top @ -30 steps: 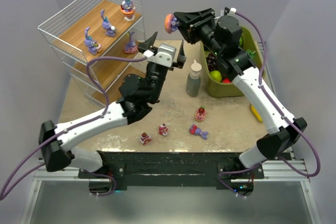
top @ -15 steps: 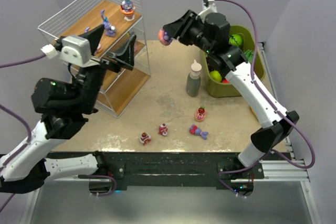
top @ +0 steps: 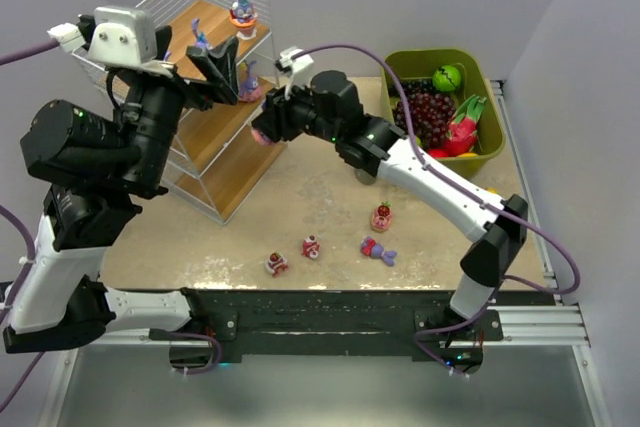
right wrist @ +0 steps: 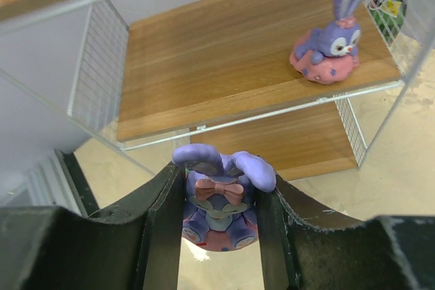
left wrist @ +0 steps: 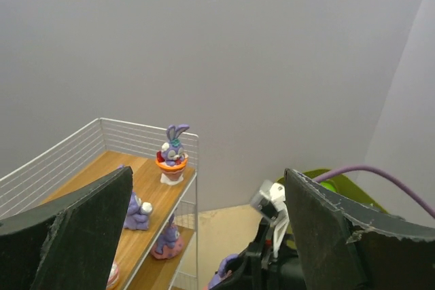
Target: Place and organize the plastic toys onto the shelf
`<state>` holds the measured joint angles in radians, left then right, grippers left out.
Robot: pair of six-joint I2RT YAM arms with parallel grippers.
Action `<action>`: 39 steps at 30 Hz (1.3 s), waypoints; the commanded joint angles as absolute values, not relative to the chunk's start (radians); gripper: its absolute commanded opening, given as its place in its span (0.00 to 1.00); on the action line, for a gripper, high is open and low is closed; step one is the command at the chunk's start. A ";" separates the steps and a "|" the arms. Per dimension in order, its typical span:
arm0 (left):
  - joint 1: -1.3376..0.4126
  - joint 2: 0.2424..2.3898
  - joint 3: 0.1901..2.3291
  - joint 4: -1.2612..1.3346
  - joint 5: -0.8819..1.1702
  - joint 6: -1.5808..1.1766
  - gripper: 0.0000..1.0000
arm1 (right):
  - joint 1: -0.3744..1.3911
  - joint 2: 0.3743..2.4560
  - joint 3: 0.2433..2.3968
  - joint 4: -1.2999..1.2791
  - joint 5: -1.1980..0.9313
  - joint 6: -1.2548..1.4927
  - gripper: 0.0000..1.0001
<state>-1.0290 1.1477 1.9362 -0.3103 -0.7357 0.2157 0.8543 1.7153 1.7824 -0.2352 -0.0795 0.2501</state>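
Observation:
The shelf [top: 225, 172] stands at the back left, a white wire rack with wooden boards [right wrist: 224, 59]. My right gripper [top: 266, 133] is shut on a purple bunny on a pink base [right wrist: 221, 208], held just in front of the middle board. A pink-based bunny [right wrist: 326, 49] sits on that board. On the top board are a bunny in an orange cup [top: 242, 9] and two other bunnies. My left gripper [left wrist: 207, 236] hangs open and empty, high above the shelf's front. Two red-and-white pieces [top: 311, 246] [top: 276, 264], a pink-based one [top: 381, 217] and a lying bunny [top: 378, 250] rest on the table.
An olive-green bin [top: 400, 55] at the back right holds grapes [top: 428, 107], a green apple [top: 447, 77] and a dragon fruit [top: 462, 132]. The right arm stretches across the table's middle toward the shelf. The left arm rises tall at the left edge.
The left arm swung up and back to the left, ending above the shelf with its jaws wide. The right gripper carried the bunny left and down to the shelf's middle tier.

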 commanded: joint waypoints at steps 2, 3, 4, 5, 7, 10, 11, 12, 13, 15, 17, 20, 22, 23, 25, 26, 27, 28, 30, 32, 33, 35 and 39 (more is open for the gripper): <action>-1.031 1.189 2.031 -0.439 -0.839 0.170 0.97 | 0.874 1.811 1.873 -0.117 -0.074 0.112 0.00; -1.031 1.187 2.031 -0.440 -0.842 0.167 0.97 | 0.880 1.840 1.882 -0.104 -0.072 0.098 0.00; -1.031 1.186 2.031 -0.445 -0.842 0.154 0.97 | 0.885 1.856 1.890 -0.095 -0.069 0.089 0.00; -1.031 1.184 2.031 -0.452 -0.832 0.146 0.97 | 0.888 1.867 1.905 -0.086 -0.063 0.083 0.00; -1.031 1.180 2.028 -0.456 -0.819 0.130 0.97 | 0.896 1.900 1.920 -0.064 -0.048 0.066 0.00; -1.031 1.177 2.023 -0.459 -0.819 0.129 0.97 | 0.905 1.936 1.960 -0.052 -0.029 0.054 0.00; -1.031 1.175 2.022 -0.453 -0.819 0.129 0.97 | 0.908 1.942 1.976 -0.048 -0.025 0.054 0.00; -1.031 1.169 2.016 -0.446 -0.818 0.132 0.98 | 0.913 1.947 1.982 -0.043 -0.017 0.052 0.00; -1.031 1.166 2.005 -0.440 -0.816 0.132 0.98 | 0.916 1.950 1.986 -0.040 -0.011 0.051 0.00; -1.031 1.157 1.997 -0.425 -0.816 0.140 0.98 | 0.925 1.951 1.994 -0.032 -0.003 0.045 0.00; -1.031 1.152 1.985 -0.413 -0.821 0.144 0.98 | 0.928 1.953 1.997 -0.025 0.020 0.040 0.00; -1.031 1.143 1.971 -0.394 -0.828 0.155 0.98 | 0.933 1.965 2.000 -0.011 0.035 0.031 0.00; -1.031 1.134 1.956 -0.377 -0.833 0.169 0.98 | 0.933 1.974 2.005 -0.005 0.043 0.026 0.00; -1.031 1.132 1.951 -0.373 -0.841 0.173 0.98 | 0.933 1.991 2.016 -0.003 0.044 0.023 0.00; -1.031 1.127 1.937 -0.358 -0.844 0.186 0.98 | 0.933 2.008 2.026 -0.005 0.044 0.017 0.00; -1.031 1.126 1.934 -0.354 -0.850 0.190 0.98 | 0.934 2.017 2.040 -0.003 0.048 0.014 0.00; -1.031 1.123 1.930 -0.353 -0.853 0.195 0.98 | 0.931 2.031 2.048 0.021 0.051 0.006 0.00; -1.031 1.124 1.930 -0.350 -0.856 0.198 0.98 | 0.933 2.037 2.054 0.025 0.051 0.006 0.00; -1.031 1.123 1.925 -0.348 -0.864 0.204 0.99 | 0.933 2.055 2.075 0.031 0.052 0.005 0.00; -1.031 1.120 1.922 -0.345 -0.868 0.207 0.99 | 0.931 2.077 2.115 0.020 0.051 -0.034 0.00; -1.031 1.118 1.919 -0.344 -0.873 0.207 0.99 | 0.933 2.100 2.132 0.003 0.051 -0.037 0.00; -1.031 1.114 1.914 -0.339 -0.877 0.209 0.99 | 0.933 2.126 2.186 -0.032 0.049 -0.049 0.00; -1.031 1.103 1.898 -0.334 -0.885 0.209 0.99 | 0.933 2.155 2.220 -0.074 0.058 -0.069 0.00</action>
